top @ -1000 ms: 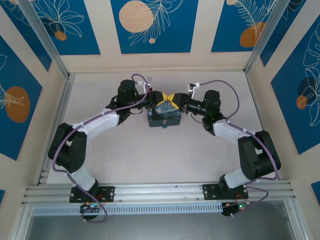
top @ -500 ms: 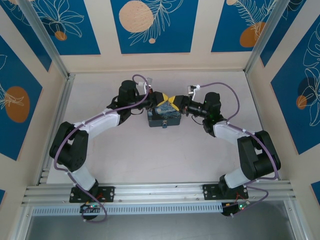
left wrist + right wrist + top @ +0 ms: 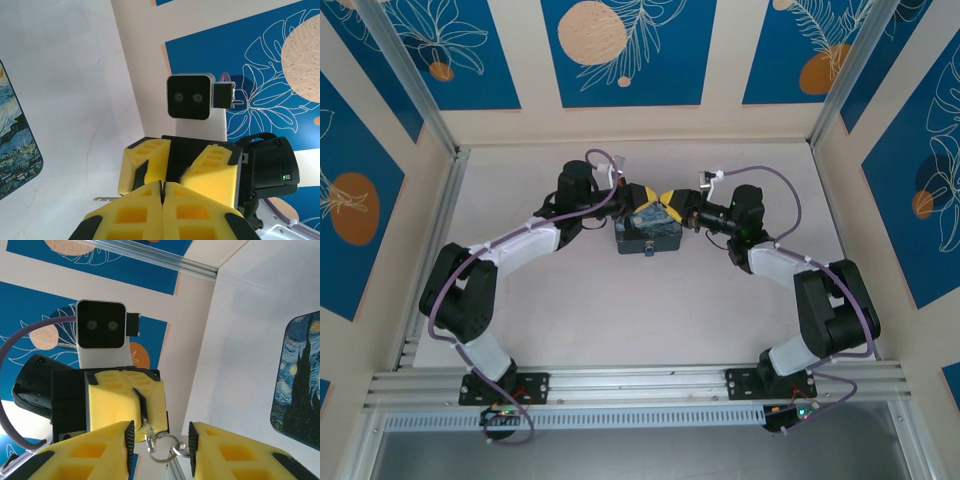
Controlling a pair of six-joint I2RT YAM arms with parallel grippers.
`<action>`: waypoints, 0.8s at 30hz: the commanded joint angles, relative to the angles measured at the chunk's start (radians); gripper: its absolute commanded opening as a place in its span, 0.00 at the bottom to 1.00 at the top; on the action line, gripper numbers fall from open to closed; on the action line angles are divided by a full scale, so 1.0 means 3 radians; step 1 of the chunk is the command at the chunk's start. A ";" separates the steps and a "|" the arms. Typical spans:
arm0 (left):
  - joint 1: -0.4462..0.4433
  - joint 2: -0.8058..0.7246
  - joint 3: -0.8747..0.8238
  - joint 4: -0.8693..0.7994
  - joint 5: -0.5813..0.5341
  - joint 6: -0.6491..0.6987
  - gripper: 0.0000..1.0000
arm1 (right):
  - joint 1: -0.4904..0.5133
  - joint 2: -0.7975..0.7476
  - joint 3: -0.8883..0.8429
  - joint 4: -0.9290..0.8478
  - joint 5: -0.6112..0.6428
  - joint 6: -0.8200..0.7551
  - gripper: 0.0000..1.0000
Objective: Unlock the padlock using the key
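Yellow left end effector (image 3: 651,204), pinching key (image 3: 141,412) ring, faces right end effector (image 3: 671,198).

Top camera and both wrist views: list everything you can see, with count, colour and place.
box: one, dark blue with a starry painting, mid-table below the grippers
key: one, thin metal sliver, apparently hanging from the ring at the left gripper's tip
ring: one, silver, hanging at the left gripper's tip, between the right fingers
table: one, pale
wall panels: several, blue with orange discs, around the table
cables: two, purple, along the arms
left gripper: yellow fingers, shut
right gripper: yellow fingers, open, facing the left one
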 commanded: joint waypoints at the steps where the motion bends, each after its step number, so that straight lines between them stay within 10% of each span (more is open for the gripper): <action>1: 0.0035 0.0017 0.0006 0.0119 0.0098 -0.0003 0.00 | -0.0011 0.0052 0.0058 0.0077 -0.0033 0.0012 0.37; 24: 0.0035 0.0061 0.0004 0.0126 0.0104 -0.0020 0.00 | 0.0006 0.0110 0.0083 0.0186 -0.0124 0.0022 0.25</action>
